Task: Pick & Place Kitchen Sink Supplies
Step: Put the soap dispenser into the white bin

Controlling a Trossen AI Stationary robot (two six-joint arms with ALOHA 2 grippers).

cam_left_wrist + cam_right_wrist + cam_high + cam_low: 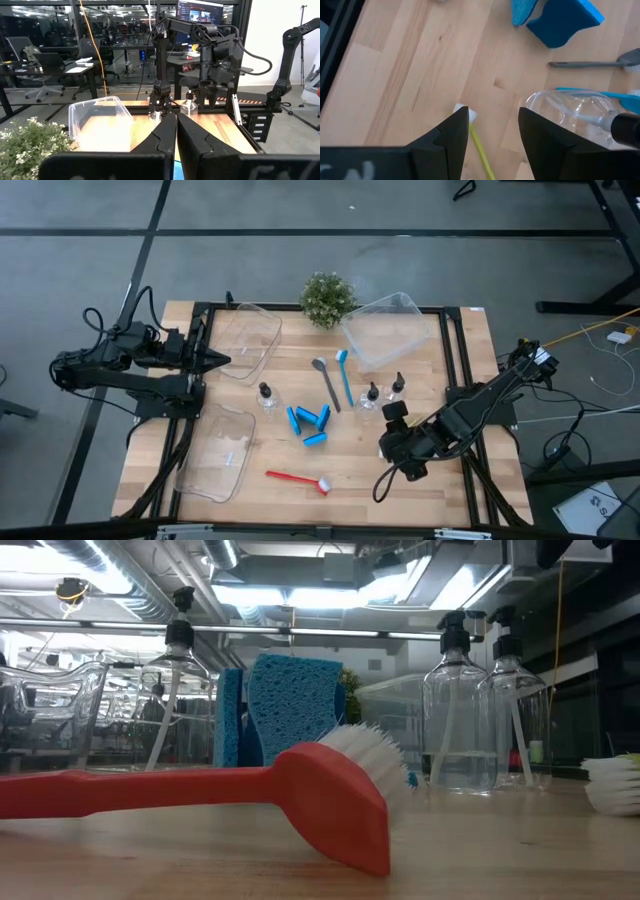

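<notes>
A pale, straight-grained wooden table (430, 480) carries the supplies in a loose cluster at its middle. Three small clear plastic bottles with black pump caps stand upright: one (265, 394) at the cluster's left, two (371, 395) (397, 386) at its right. Between them lie porous bright blue sponge pieces (309, 422), and a thin grey brush (326, 382) beside a thin blue brush (345, 375). A smooth red plastic brush with white bristles (297, 477) lies alone near the front edge with bare wood around it.

The right gripper (492, 127) hangs well above the table at the cluster's right, fingers parted and holding nothing; a thin yellow-green brush handle with a white tip (477, 137) lies below them, a bottle just beside. The left gripper (222, 361), fingers pressed together and empty, waits at the left edge, well apart from the supplies.
</notes>
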